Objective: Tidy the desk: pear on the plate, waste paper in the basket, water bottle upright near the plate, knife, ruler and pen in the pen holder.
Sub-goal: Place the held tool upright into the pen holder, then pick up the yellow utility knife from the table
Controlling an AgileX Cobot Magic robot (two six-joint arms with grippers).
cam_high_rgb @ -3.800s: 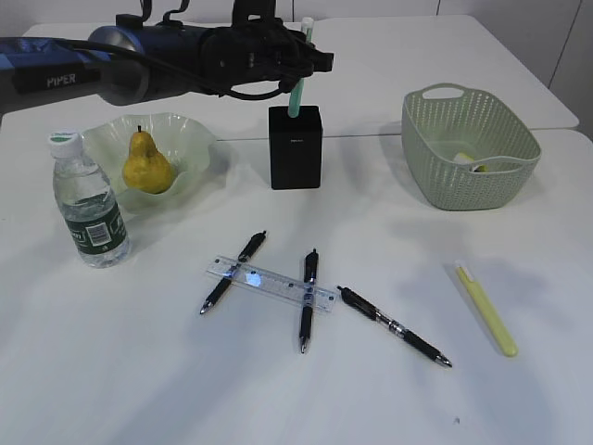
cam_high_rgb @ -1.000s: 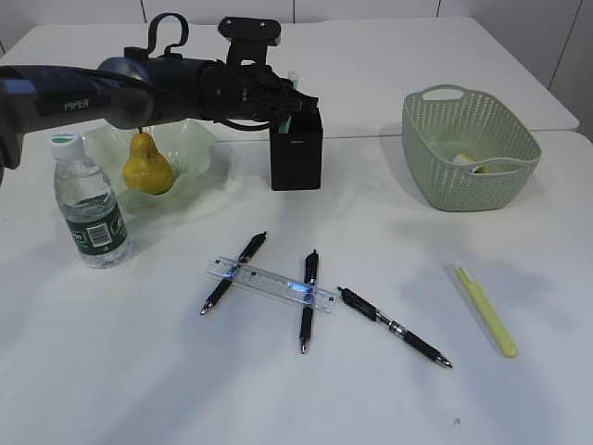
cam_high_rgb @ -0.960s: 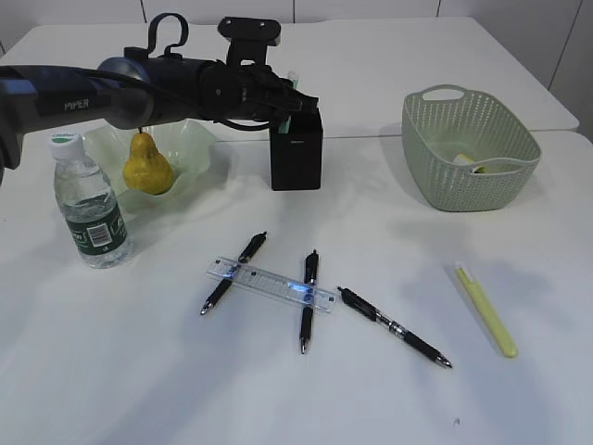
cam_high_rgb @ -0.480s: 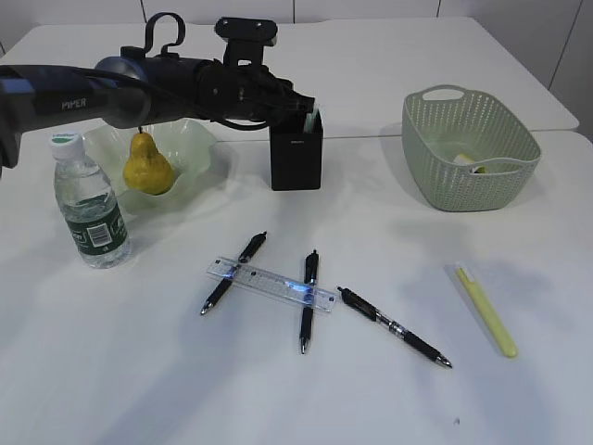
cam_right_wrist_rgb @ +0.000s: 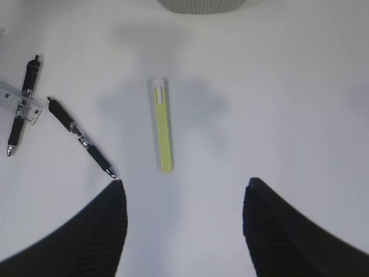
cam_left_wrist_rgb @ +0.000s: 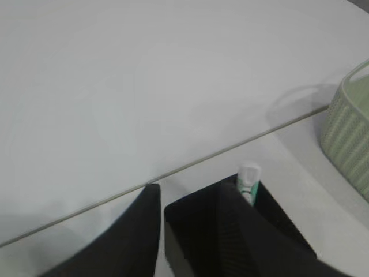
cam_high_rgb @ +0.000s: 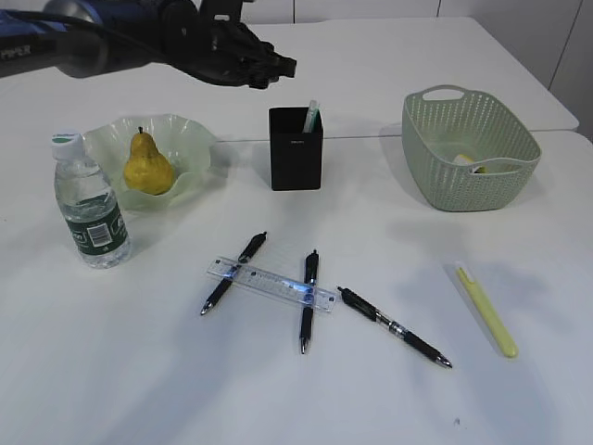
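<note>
After letting go over the pen holder (cam_high_rgb: 296,153), pulled the left gripper (cam_high_rgb: 275,67) up and back toward the far left, well clear of the rim, with jaws parted and nothing between them. Left the green-and-white pen (cam_high_rgb: 311,115) standing in the holder's rear right corner, cap end poking above the rim. Counted that as one item stowed. Noted pear (cam_high_rgb: 146,165) already on the plate (cam_high_rgb: 190,139) and water bottle (cam_high_rgb: 88,204) upright just beside it, so judged those steps done.

Still to clear from the desk (cam_high_rgb: 139,389): the ruler (cam_high_rgb: 271,282) lying across two black pens (cam_high_rgb: 233,272) (cam_high_rgb: 307,298), a third black pen (cam_high_rgb: 394,326) just to the right, and a yellow stick-shaped item (cam_high_rgb: 485,310) farther right, possibly the knife, though could not tell for certain. Saw something pale and yellow inside the basket (cam_high_rgb: 468,153); could not make out what.

From the left wrist view, got only the holder's mouth close up with the pen's cap inside, plus the desk seam and a slice of basket wall. From the right wrist view, got what the exterior view lacked — the right gripper (cam_right_wrist_rgb: 184,231), fingers spread wide and empty, poised above the yellow item.
</note>
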